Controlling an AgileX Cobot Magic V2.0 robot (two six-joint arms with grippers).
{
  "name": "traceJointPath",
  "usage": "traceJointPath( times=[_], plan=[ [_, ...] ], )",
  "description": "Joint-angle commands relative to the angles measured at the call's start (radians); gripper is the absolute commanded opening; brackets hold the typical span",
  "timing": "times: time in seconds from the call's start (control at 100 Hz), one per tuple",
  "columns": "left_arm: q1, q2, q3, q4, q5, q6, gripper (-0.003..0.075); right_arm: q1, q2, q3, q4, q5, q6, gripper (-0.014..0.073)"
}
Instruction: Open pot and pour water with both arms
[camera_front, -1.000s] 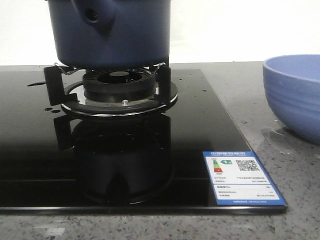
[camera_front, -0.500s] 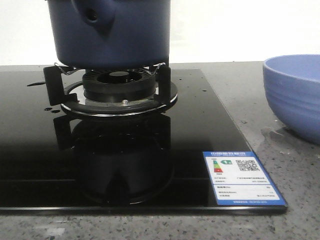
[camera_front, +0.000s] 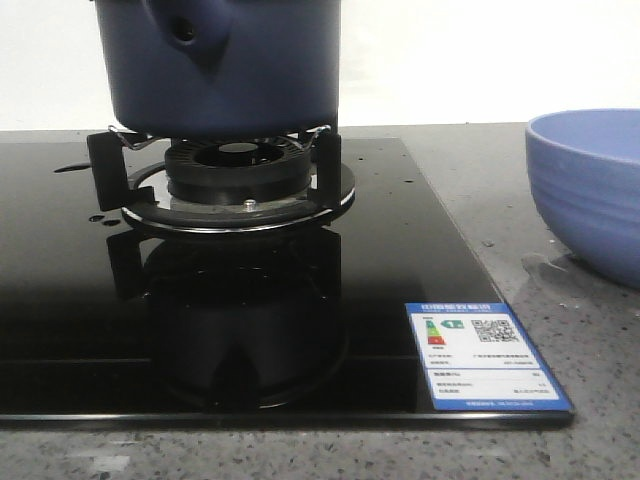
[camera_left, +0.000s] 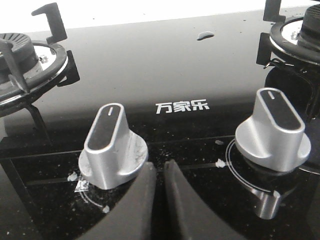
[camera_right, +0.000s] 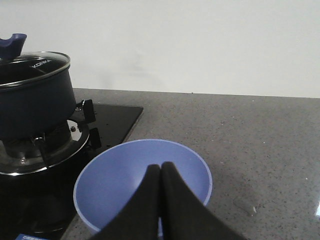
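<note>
left end effector (camera_left: 162, 172) pressed together — between two knobs | right end effector (camera_right: 160, 172) pressed together; bowl (camera_right: 120, 175) beneath — pot (camera_right: 32, 105) beyond, lidded

We see a smooth, matt navy pot (camera_front: 225, 65) with a glass lid (camera_right: 32, 67), a glossy black glass hob (camera_front: 400, 240), brushed-metal knobs (camera_left: 112, 147), and a speckled stone-like desk (camera_right: 240, 135).
</note>
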Motion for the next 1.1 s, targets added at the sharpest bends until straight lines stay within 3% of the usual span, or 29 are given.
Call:
traceJointPath(
  times=[0.0, 0.17, 0.33, 0.43, 0.57, 0.72, 0.95, 1.09],
  plan=[
    [0.007, -0.027, 0.028, -0.008, -0.041, -0.009, -0.002, 0.0, 0.014, -0.022, 0.007, -0.077, -0.01, -0.0063],
    [0.007, -0.027, 0.028, -0.008, -0.041, -0.009, -0.002, -0.029, 0.014, 0.032, -0.105, -0.136, 0.023, -0.0063],
    [0.007, -0.027, 0.028, -0.008, -0.041, -0.009, -0.002, -0.128, 0.014, 0.196, -0.277, -0.338, 0.138, -0.0063],
    [0.007, -0.027, 0.028, -0.008, -0.041, -0.009, -0.002, -0.193, 0.014, 0.318, -0.283, -0.485, 0.168, -0.0063],
    [0.007, -0.027, 0.028, -0.008, -0.041, -0.009, -0.002, -0.217, 0.014, 0.45, -0.283, -0.572, 0.185, -0.0063],
    [0.007, -0.027, 0.028, -0.008, -0.041, -0.009, -0.002, -0.218, 0.01, 0.526, -0.285, -0.578, 0.185, -0.0063],
    [0.007, -0.027, 0.028, -0.008, -0.041, -0.009, -0.002, -0.219, -0.063, 0.526, -0.356, -0.317, 0.185, -0.0063],
    [0.007, -0.027, 0.028, -0.008, -0.041, -0.009, -0.002, -0.219, -0.066, 0.526, -0.354, -0.323, 0.185, -0.0063]
  ],
)
